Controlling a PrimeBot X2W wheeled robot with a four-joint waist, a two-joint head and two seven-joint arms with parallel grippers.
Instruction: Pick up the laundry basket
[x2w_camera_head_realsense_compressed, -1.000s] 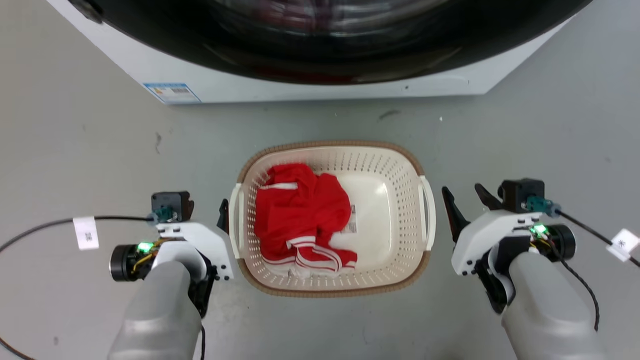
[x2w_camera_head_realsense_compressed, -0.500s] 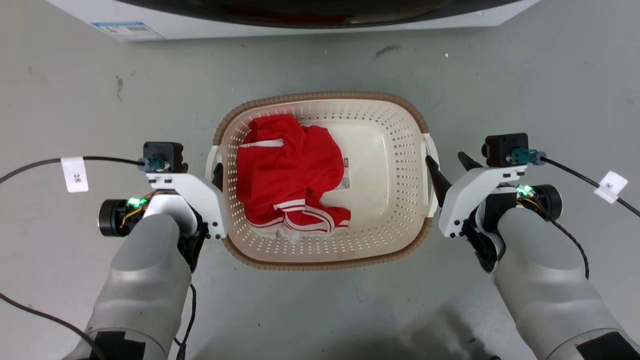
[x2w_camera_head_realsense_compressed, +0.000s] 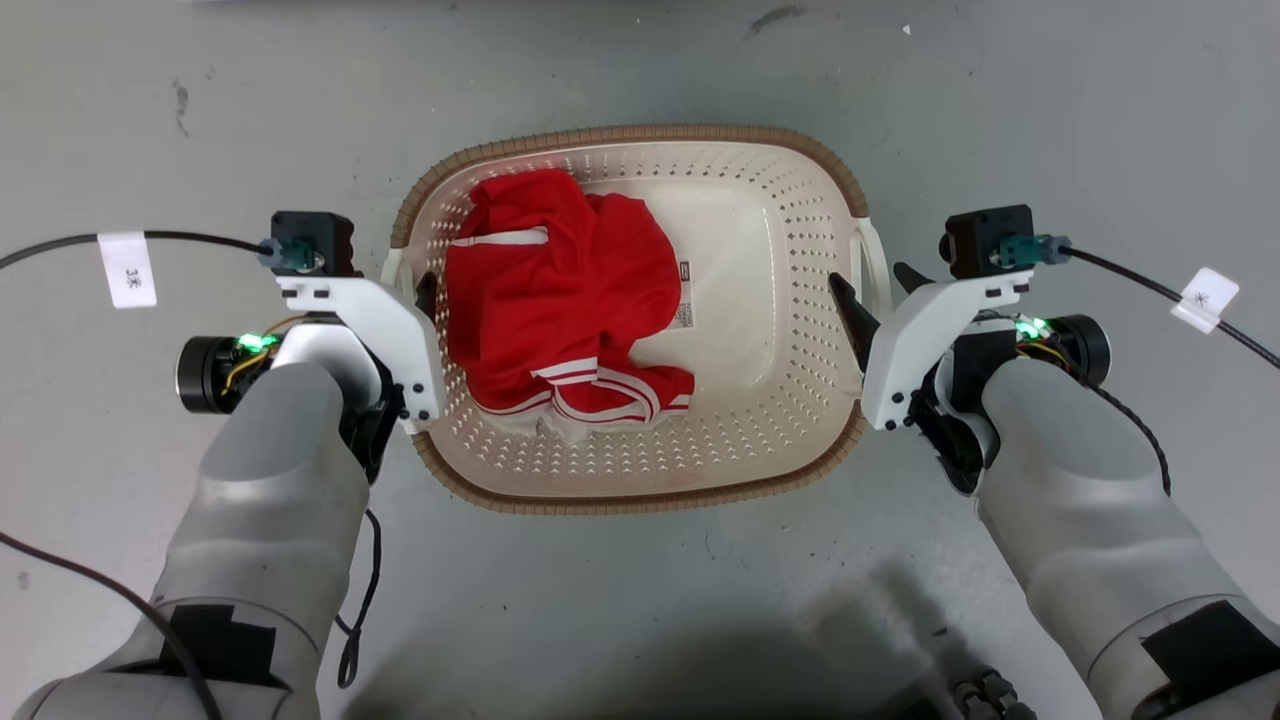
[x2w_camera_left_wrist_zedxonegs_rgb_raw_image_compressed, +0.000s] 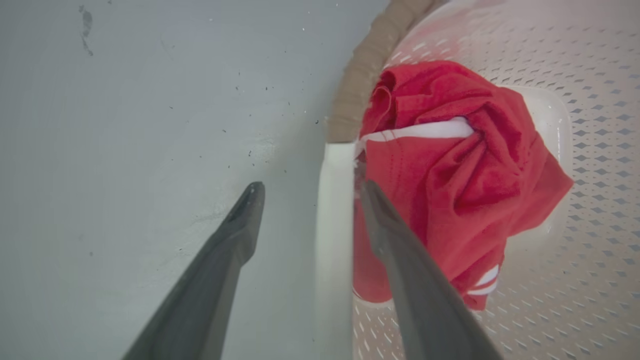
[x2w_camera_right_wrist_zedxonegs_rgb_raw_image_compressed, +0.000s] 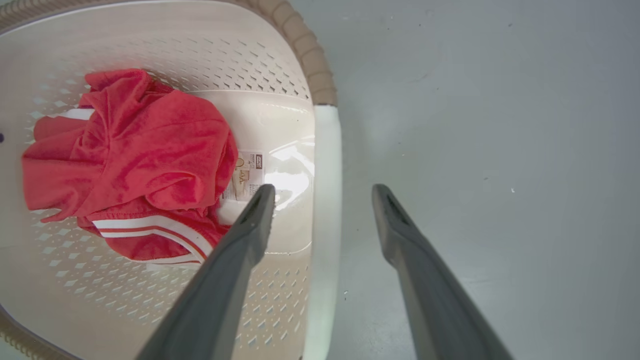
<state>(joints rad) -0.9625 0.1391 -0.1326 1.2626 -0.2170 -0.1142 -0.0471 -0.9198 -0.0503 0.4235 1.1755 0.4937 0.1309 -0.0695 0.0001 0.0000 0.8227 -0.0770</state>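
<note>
The laundry basket (x2w_camera_head_realsense_compressed: 640, 503) is sitting mid-frame on the grey floor (x2w_camera_head_realsense_compressed: 620, 610). The left gripper (x2w_camera_left_wrist_zedxonegs_rgb_raw_image_compressed: 311, 187) and right gripper (x2w_camera_right_wrist_zedxonegs_rgb_raw_image_compressed: 324, 189) are each straddling a white side handle (x2w_camera_left_wrist_zedxonegs_rgb_raw_image_compressed: 334, 225), jaws spread wide, probably so closing lifts it level.

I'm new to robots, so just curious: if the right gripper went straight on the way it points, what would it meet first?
Probably the white side handle of the laundry basket, which lies between the right gripper's open jaws; depth is unclear.
</note>
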